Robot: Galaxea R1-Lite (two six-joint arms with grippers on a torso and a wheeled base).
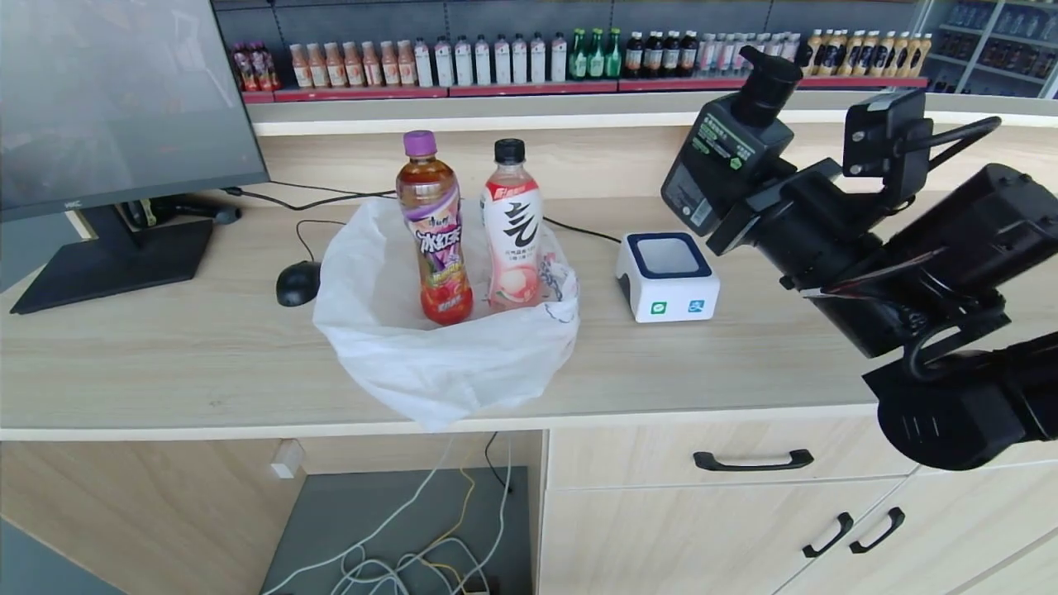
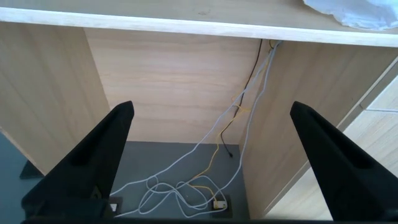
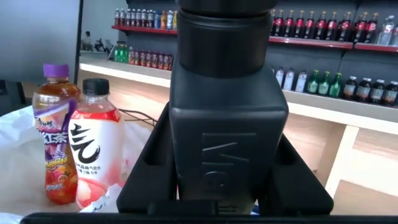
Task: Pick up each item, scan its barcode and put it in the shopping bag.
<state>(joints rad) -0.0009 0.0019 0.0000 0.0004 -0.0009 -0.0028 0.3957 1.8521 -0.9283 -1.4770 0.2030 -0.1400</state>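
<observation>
Our right gripper [image 1: 764, 211] grasped the black bottle [image 1: 721, 161] up and right of the scanner [image 1: 666, 277]. We judged its label should tilt down squarely over the scanner before going to the bag [image 1: 430, 364] left of it. The left gripper [image 2: 211, 162], well below the scanner, hung released.

Matte black left end effector [image 2: 212, 107], 2 tapered wedge-shaped fingers [image 2: 93, 162]

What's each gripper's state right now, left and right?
Left gripper: jaws open, holding nothing.
Right gripper: jaws shut on the black bottle.
</observation>
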